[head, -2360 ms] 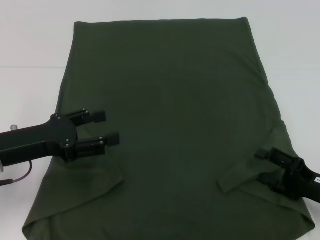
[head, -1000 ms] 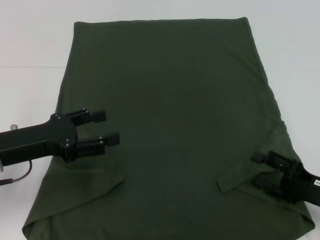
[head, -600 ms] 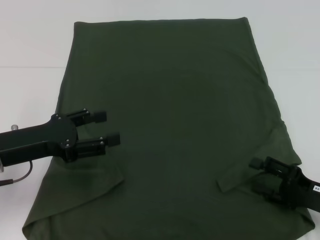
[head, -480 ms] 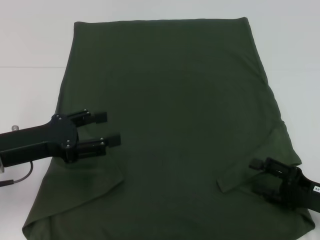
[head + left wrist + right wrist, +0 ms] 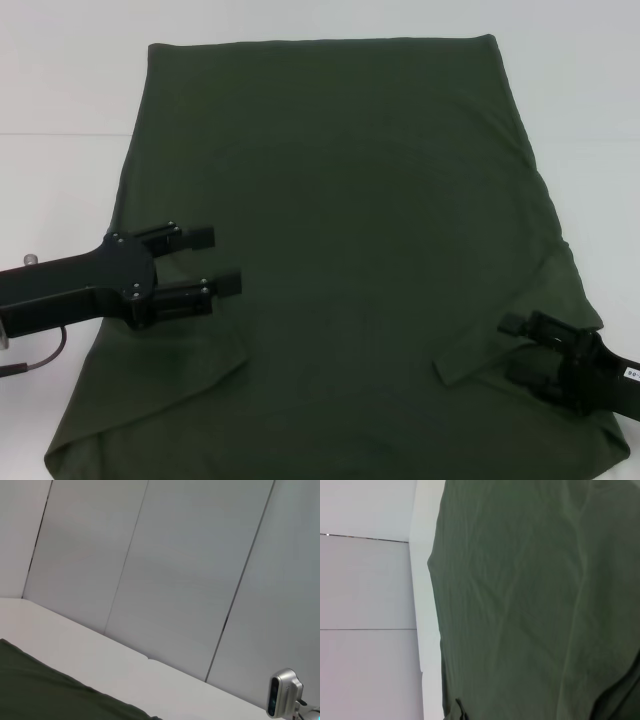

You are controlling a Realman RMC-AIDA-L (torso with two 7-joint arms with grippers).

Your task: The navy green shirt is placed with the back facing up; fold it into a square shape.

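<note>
Olive knit shirt (image 5: 340, 250) lies flat on your table (image 5: 60, 90), both sleeves folded inward; body folds remain. Left gripper (image 5: 215, 262) hovers, fingers open; right gripper (image 5: 522, 350) fingers: open.

A smooth white tabletop (image 5: 60, 90) fills the scene. Behind it stand pale grey wall panels (image 5: 190, 575) split by thin dark seams. A small silver camera (image 5: 284, 691) stands near the wall.
</note>
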